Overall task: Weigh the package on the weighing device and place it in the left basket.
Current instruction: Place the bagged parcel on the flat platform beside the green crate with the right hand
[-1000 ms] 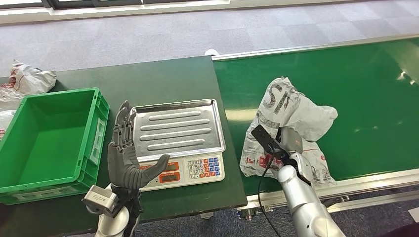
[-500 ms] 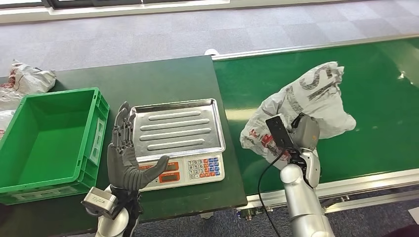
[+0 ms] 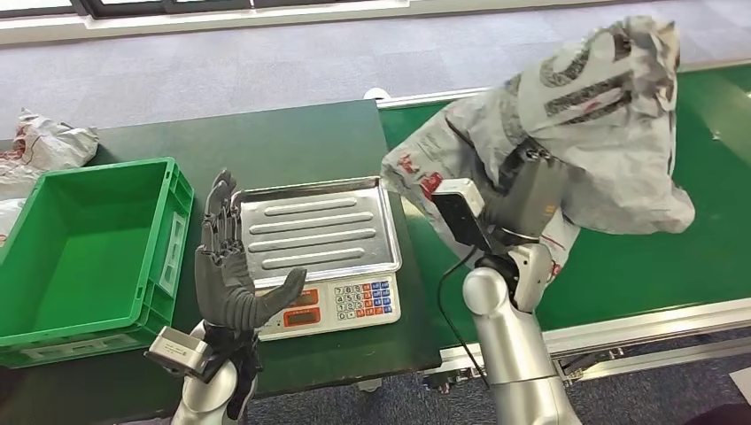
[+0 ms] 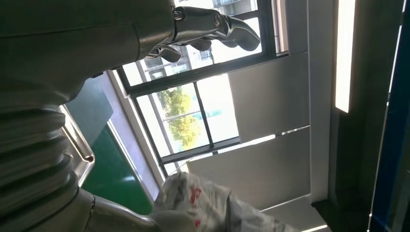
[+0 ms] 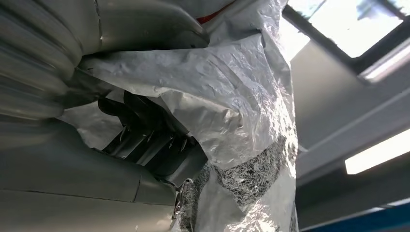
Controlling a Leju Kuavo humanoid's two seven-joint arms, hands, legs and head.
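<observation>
My right hand [image 3: 524, 197] grips the grey plastic package [image 3: 592, 124] and holds it high above the green conveyor belt [image 3: 638, 266], just right of the scale. In the right wrist view the dark fingers [image 5: 145, 130] dig into the crinkled package [image 5: 241, 121]. The scale [image 3: 319, 257] has a bare steel tray [image 3: 310, 232] and a keypad front. My left hand [image 3: 228, 274] stands upright with fingers spread at the tray's left edge, holding nothing. The green basket [image 3: 35, 301] sits left of the scale, with nothing inside. The left wrist view shows the left hand [image 4: 203, 29] and the package [image 4: 203, 203].
More grey bags [image 3: 44, 146] lie on the dark table [image 3: 292, 142] behind the basket. The conveyor's metal rail [image 3: 646, 323] runs along the near side. Carpeted floor lies beyond the table.
My right arm has lifted the package off the belt, raising it and carrying it leftward toward the scale. The left hand has barely moved.
</observation>
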